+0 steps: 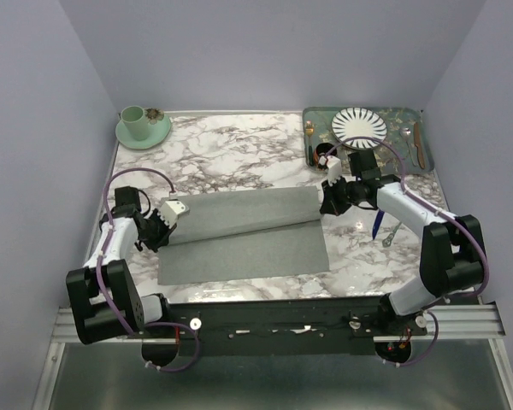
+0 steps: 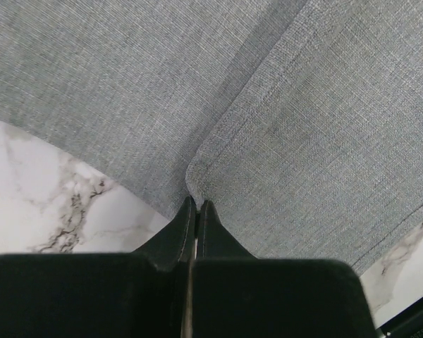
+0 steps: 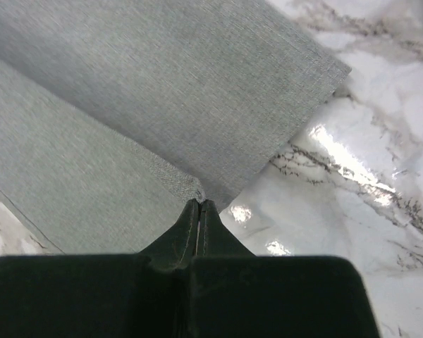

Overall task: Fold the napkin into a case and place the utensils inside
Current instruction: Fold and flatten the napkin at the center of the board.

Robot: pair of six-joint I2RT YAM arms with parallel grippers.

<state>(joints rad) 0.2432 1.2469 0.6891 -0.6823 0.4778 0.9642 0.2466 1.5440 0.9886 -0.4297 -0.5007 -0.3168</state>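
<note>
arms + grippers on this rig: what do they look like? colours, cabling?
Matching pair: left arm and right arm have white shells between bulky black joints, a purple cable looped along each. On left gripper and right gripper, black fingers taper to thin wedge tips, white block behind. No markings readable.

Off-task items, marble table.
Upper left: cup on saucer. Upper right: tray, striped plate, possibly a spoon.
</note>
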